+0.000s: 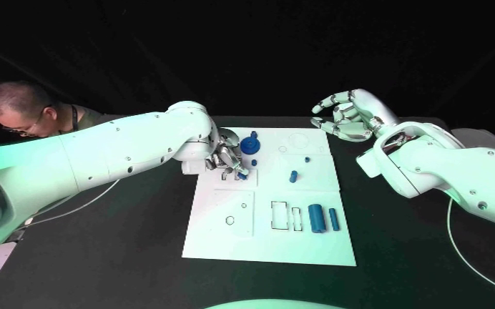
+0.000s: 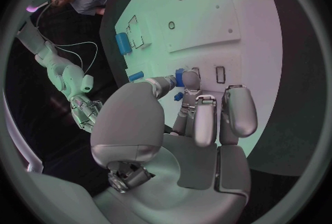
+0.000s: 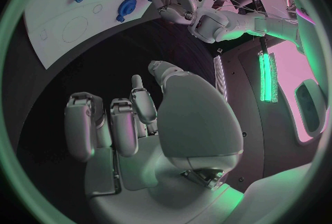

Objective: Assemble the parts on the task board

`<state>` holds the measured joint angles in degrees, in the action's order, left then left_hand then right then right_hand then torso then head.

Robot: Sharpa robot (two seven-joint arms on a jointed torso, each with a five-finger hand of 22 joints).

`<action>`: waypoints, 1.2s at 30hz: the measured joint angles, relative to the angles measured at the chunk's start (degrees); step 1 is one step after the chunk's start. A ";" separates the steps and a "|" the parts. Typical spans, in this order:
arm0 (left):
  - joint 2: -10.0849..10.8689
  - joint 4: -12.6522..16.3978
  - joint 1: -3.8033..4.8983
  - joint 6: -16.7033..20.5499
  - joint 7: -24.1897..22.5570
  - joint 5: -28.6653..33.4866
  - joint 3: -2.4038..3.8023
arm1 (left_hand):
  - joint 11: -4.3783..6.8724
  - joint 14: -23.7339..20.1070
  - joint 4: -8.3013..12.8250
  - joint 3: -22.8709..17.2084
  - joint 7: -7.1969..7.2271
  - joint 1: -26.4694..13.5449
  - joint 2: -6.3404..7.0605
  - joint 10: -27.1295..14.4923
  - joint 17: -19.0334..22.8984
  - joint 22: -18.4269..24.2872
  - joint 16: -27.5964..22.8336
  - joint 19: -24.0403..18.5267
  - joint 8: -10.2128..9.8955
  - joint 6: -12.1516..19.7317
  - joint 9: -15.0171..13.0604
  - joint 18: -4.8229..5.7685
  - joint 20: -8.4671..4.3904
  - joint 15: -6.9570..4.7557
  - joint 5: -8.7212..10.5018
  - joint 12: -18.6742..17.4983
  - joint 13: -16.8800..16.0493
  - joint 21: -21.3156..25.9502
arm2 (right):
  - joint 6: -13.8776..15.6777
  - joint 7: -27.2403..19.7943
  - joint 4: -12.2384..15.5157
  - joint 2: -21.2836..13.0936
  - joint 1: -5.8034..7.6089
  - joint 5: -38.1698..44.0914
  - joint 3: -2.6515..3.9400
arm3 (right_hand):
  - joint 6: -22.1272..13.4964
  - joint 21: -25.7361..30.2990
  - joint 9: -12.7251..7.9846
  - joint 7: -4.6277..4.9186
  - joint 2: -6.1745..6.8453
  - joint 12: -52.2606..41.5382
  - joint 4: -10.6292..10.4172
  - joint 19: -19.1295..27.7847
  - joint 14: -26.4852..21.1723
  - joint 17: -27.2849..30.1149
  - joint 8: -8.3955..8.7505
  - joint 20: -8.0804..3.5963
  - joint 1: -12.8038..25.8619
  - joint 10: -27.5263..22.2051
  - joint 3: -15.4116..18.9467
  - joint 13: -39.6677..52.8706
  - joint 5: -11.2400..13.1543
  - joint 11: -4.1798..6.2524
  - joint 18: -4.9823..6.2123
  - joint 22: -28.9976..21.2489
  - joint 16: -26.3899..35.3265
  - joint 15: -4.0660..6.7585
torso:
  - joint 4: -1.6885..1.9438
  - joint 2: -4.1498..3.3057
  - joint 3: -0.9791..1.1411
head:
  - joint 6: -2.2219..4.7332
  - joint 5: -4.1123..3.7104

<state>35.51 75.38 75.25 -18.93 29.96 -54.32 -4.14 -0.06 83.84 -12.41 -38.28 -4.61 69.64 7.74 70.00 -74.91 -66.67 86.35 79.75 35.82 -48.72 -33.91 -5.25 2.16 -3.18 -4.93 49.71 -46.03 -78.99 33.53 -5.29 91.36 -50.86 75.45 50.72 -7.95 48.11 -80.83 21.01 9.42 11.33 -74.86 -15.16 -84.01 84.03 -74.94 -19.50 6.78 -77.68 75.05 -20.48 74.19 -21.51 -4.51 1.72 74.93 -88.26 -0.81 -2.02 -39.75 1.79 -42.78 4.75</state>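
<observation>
pinching a small blue part (image 1: 242, 174) on the task board (image 1: 270, 246), the left hand (image 1: 227, 160) gripped something light, rigid, likely slippery; right hand (image 1: 345, 116) hovered, fingers apart, holding nothing.

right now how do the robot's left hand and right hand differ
The left hand is down on the task board, fingers at a small blue part; the right hand is raised beyond the board's far right corner, over the black table. The left hand's fingers pinch toward the part; the right hand's fingers are curled apart, holding nothing. Both are silver hands on white arms.
</observation>
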 measured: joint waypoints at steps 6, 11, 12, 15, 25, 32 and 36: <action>0.82 0.91 -0.02 1.07 -0.04 1.69 0.03 | 0.05 0.20 -0.09 -0.09 -0.09 -1.19 0.29 0.14 0.00 -0.10 0.00 0.02 0.68 0.09 -0.99 0.00 -0.01 -0.20 -2.07 0.08 -0.09 -0.21 | -0.08 0.02 0.00 -0.03 -0.04 0.00 0.00 | 0.00 0.00 0.00 0.00 0.00 0.00 -0.15 0.00 0.00 0.00 0.00 0.00 0.00 0.00 -0.15 0.00 0.00 0.00 0.00 0.00 0.00 0.00 | 0.01 0.02 0.03 | 0.13 0.15; 1.93 2.39 -0.09 3.00 -0.12 2.96 0.08 | 0.26 0.20 2.08 -2.40 0.02 -3.39 1.39 1.28 0.00 -0.93 0.34 0.64 1.44 -0.03 -6.27 -0.01 -0.21 -0.21 -8.90 1.08 -0.74 -0.59 | -0.15 0.03 -0.01 -0.11 -0.05 0.00 0.00 | 0.00 0.00 0.00 0.00 0.00 0.00 -0.16 0.00 0.00 0.01 0.00 0.00 0.00 0.00 -0.16 -0.01 0.00 0.00 0.00 -0.01 0.00 0.00 | 0.07 0.01 0.07 | 0.21 0.22; 2.14 2.71 -0.12 3.46 -0.15 3.06 0.08 | 0.46 0.04 2.08 -2.40 0.03 -3.49 1.50 1.49 0.00 -1.13 0.46 0.64 1.79 -0.05 -6.27 -0.01 -0.21 -0.36 -10.07 1.50 -1.13 -0.84 | -0.17 0.03 -0.01 -0.13 -0.05 0.00 0.00 | 0.00 0.00 0.00 0.00 0.00 0.00 -0.16 0.00 0.00 0.01 0.00 0.00 0.00 0.00 -0.16 -0.01 0.00 0.00 -0.01 -0.01 0.00 0.00 | 0.07 0.01 0.06 | 0.22 0.23; 2.82 3.77 -0.30 5.12 -0.24 3.10 0.08 | 0.68 0.20 2.20 -2.29 0.24 -4.31 1.99 2.31 0.00 -1.58 0.56 0.84 2.37 -0.28 -6.28 0.00 -0.41 -0.61 -12.64 2.54 -2.11 -1.05 | -0.20 0.04 -0.02 -0.17 -0.06 0.00 0.00 | 0.00 0.00 0.00 0.00 0.01 0.00 -0.16 0.00 0.00 0.01 0.00 0.00 0.01 0.00 -0.16 -0.01 0.00 0.00 0.00 -0.01 0.00 0.00 | 0.07 -0.02 0.09 | 0.23 0.28; 4.86 6.90 -1.50 10.10 -0.52 0.32 0.07 | 0.99 0.21 2.26 -2.23 0.33 -5.14 2.53 3.66 0.00 -2.72 0.56 1.24 3.07 -0.37 -8.81 -0.01 -0.82 -1.02 -15.89 4.42 -4.03 -1.56 | -0.25 0.04 -0.06 -0.39 -0.17 -0.01 -0.01 | 0.00 0.00 0.00 0.00 0.23 0.00 -0.16 0.00 0.00 0.01 0.00 0.00 0.23 0.00 -0.16 -0.01 0.00 0.00 0.00 -0.02 0.00 0.00 | 0.13 -0.07 0.09 | -0.09 0.47; 5.63 8.01 -2.40 12.36 -0.55 -3.14 0.05 | 1.20 0.21 2.26 -2.24 0.43 -5.44 2.84 3.88 0.00 -2.92 0.56 1.24 3.09 -0.50 -9.58 0.91 -0.82 -1.02 -16.22 4.66 -4.28 -1.55 | -0.25 0.04 -0.10 -0.39 -0.34 -0.02 -0.02 | 0.00 0.00 0.01 0.00 0.23 0.00 -0.16 0.00 0.00 0.02 0.00 0.00 0.23 0.00 -0.16 -0.05 0.00 0.00 0.00 -0.02 0.00 0.00 | 0.16 -0.08 0.06 | -0.33 0.64; 5.84 8.17 -2.75 13.05 -0.55 -4.65 0.05 | 1.28 0.21 2.26 -2.24 0.65 -5.72 3.12 3.96 0.00 -3.03 0.56 1.45 3.09 -0.88 -9.83 0.91 -0.61 -1.01 -16.55 4.67 -4.39 -1.76 | -0.25 0.04 -0.10 -0.40 -0.39 -0.02 -0.03 | 0.00 0.00 0.00 0.00 0.23 0.00 -0.16 0.00 0.00 0.02 0.00 0.00 0.23 0.00 -0.16 -0.07 0.00 0.00 0.00 -0.02 0.00 0.00 | 0.10 -0.07 0.03 | -0.46 0.77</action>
<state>41.35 83.55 72.50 -5.89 29.41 -58.97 -4.08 1.22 84.05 -10.14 -40.52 -3.95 63.92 10.86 73.96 -74.90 -69.70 86.91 81.20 38.91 -49.60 -43.74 -4.34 1.55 -4.19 -21.48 54.37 -50.43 -80.75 33.29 -5.26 91.25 -51.27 75.06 50.70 -7.98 48.11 -80.83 21.01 9.43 11.56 -74.86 -15.32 -84.01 84.03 -74.92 -19.50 6.78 -77.45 75.05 -20.63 74.12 -21.51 -4.52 1.72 74.91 -88.26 -0.81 -1.92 -39.82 1.82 -43.24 5.52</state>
